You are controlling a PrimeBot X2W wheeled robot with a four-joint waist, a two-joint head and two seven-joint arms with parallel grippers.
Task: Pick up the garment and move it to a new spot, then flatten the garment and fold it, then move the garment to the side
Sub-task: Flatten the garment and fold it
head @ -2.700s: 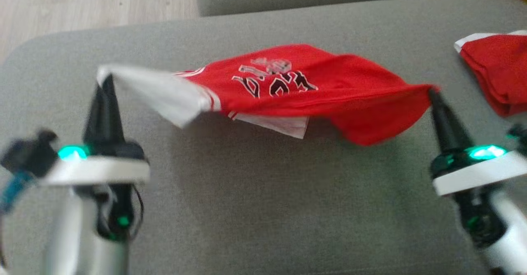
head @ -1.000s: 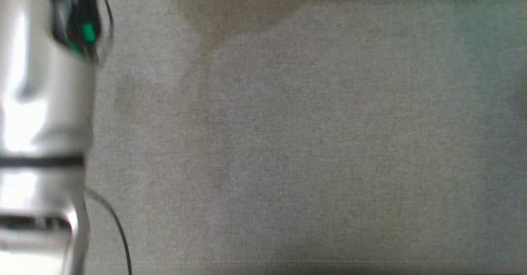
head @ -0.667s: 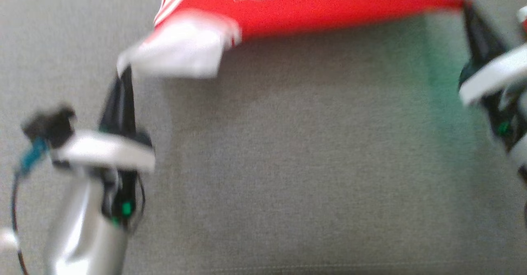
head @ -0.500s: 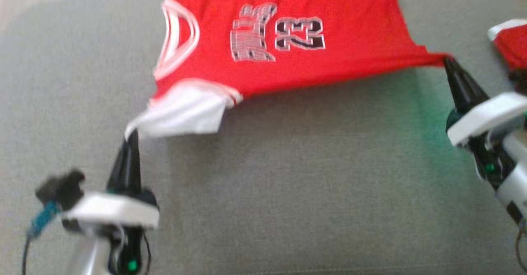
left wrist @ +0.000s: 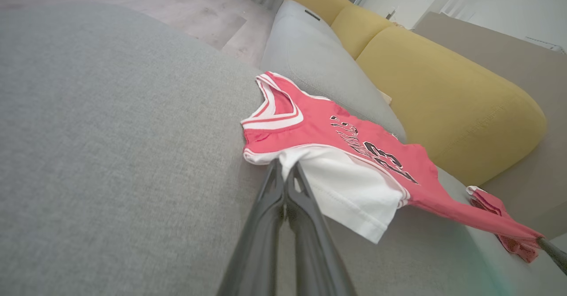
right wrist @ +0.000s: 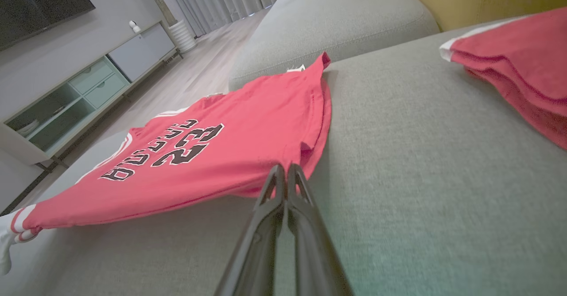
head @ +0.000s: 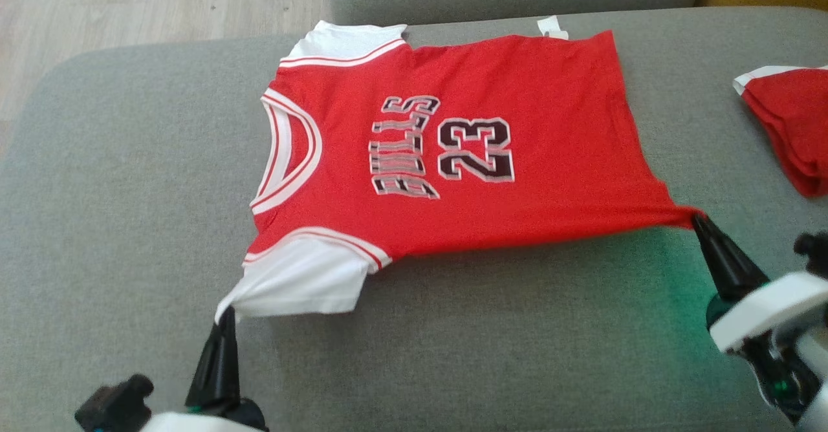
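The red jersey (head: pixel 556 128), lettered "BULLS" and "23", was seen spread across the middle of the grey cushion (head: pixel 116 193). Nearer the cushion's front edge, its white sleeve was pinched tight by the left gripper (head: pixel 226 313) and its hem corner by the right gripper (head: pixel 697 220).

grey sofa seat (head: pixel 129 193): carries one red jersey (head: pixel 556 160), spread out with the print side up. a second red garment (head: pixel 789 134) lies folded at the seat's right edge, well apart.
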